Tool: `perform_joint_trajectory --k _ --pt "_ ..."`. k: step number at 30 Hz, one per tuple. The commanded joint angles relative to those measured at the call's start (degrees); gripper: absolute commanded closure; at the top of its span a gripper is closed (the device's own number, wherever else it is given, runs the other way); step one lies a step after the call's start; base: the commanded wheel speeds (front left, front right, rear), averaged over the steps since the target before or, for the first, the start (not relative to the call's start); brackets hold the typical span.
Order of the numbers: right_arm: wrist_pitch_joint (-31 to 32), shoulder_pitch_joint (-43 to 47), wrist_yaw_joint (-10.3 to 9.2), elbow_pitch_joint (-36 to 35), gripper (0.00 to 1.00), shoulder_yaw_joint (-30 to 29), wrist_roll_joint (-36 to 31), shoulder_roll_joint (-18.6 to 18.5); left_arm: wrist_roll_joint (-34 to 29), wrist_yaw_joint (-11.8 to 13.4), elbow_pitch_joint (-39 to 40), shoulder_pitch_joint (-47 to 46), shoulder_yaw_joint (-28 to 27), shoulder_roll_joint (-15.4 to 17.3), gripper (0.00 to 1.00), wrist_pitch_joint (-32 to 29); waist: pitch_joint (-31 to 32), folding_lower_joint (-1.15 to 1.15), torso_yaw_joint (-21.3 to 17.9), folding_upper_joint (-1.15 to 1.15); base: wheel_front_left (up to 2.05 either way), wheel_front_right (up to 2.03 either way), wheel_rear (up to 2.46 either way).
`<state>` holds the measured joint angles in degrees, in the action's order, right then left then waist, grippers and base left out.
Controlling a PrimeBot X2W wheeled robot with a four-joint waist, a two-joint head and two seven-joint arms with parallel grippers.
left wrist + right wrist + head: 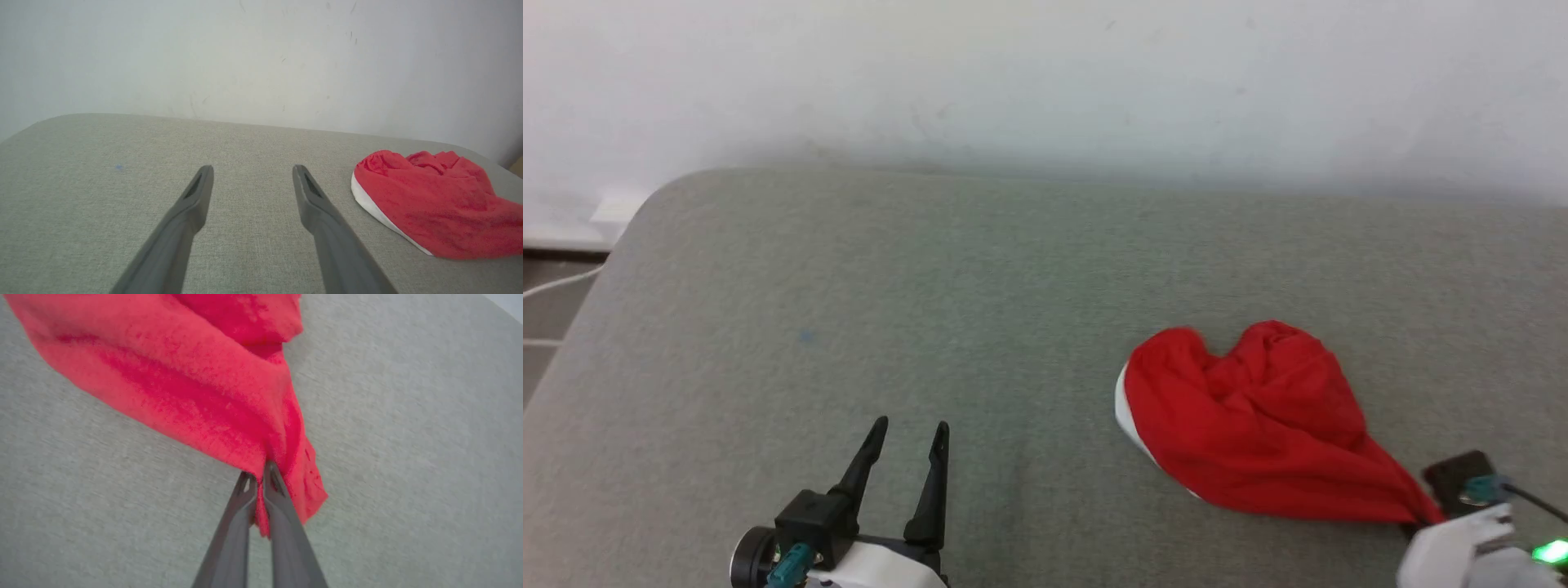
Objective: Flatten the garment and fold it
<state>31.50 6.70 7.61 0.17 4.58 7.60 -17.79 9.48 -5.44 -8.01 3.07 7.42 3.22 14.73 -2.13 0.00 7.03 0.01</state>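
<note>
With right jaws clamped on a corner of the red shorts (1250, 425) and left jaws open well left of them, pull fast, low over the surface (849, 327).

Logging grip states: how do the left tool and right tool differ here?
The left tool stands open, fingers spread; the right tool is shut, fingers pinched together. The left tool holds nothing and sits apart from the red garment; the right tool grips the garment's edge, drawn to a point. Both have two long dark fingers.
</note>
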Motion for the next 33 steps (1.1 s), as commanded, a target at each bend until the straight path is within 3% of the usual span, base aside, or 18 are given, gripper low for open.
perform_joint_trajectory --k 1,2,3,4,5,12,16,20,26,33 --pt "1.54 1.54 -0.12 -1.19 1.0 -2.33 -0.63 -0.58 -0.3 -0.25 -0.02 -0.43 0.11 -0.22 0.0 0.27 1.79 0.0 -4.2 -0.01 0.0 0.0 0.0" --pt "2.14 2.07 -0.12 -1.63 1.0 -3.51 -1.24 -0.78 -0.3 -0.3 -0.06 -0.67 0.24 -0.23 0.0 0.27 1.65 0.0 -4.53 -0.01 0.0 0.0 0.0" --pt "2.22 2.29 -0.12 -1.9 0.94 -4.57 -1.64 -0.56 -0.26 -0.33 -0.13 -0.9 0.39 -0.25 0.0 0.27 1.51 0.0 -4.85 -0.01 0.0 0.0 0.0" --pt "1.51 2.15 -0.12 -2.08 0.2 -5.65 -1.89 0.13 -0.24 -0.37 -0.23 -1.16 0.59 -0.27 0.0 0.27 1.38 0.0 -5.08 -0.01 0.0 0.0 0.0" --pt "0.68 1.89 -0.12 -2.03 0.0 -6.68 -2.33 1.01 -0.21 -0.41 -0.37 -1.42 0.85 -0.28 0.0 0.27 1.23 0.0 -5.28 -0.01 0.0 0.0 0.0" --pt "-7.69 -1.27 -0.12 -3.85 0.0 -7.4 -4.05 5.8 0.3 -0.75 -1.26 -2.81 2.35 -0.33 0.0 0.27 1.28 0.0 -7.0 -0.01 0.0 0.0 0.0" --pt "-15.67 -2.19 -0.12 -8.03 0.0 -5.99 -5.33 6.36 1.69 -1.16 -2.4 -3.45 4.08 -0.33 0.0 0.27 1.67 0.0 -8.57 -0.01 0.0 0.0 0.0" --pt "-25.03 -2.13 -0.12 -10.44 0.0 -7.84 -6.11 9.68 2.69 -1.72 -4.82 -6.08 8.1 -0.23 0.0 -0.81 0.97 0.0 -10.27 -0.01 0.0 0.0 0.0" --pt "-33.42 -1.95 -0.12 -9.85 0.0 -9.61 -8.6 13.81 5.39 -2.0 -7.77 -14.03 15.17 1.9 0.0 -14.92 -2.36 0.0 -13.16 -0.01 0.0 0.0 0.0" --pt "-36.26 -3.43 -0.12 -7.94 0.0 -9.39 -9.55 14.79 9.69 -2.03 -10.29 -25.38 22.56 5.08 0.0 -30.06 -6.75 0.0 -16.0 -0.01 0.0 0.0 0.0"
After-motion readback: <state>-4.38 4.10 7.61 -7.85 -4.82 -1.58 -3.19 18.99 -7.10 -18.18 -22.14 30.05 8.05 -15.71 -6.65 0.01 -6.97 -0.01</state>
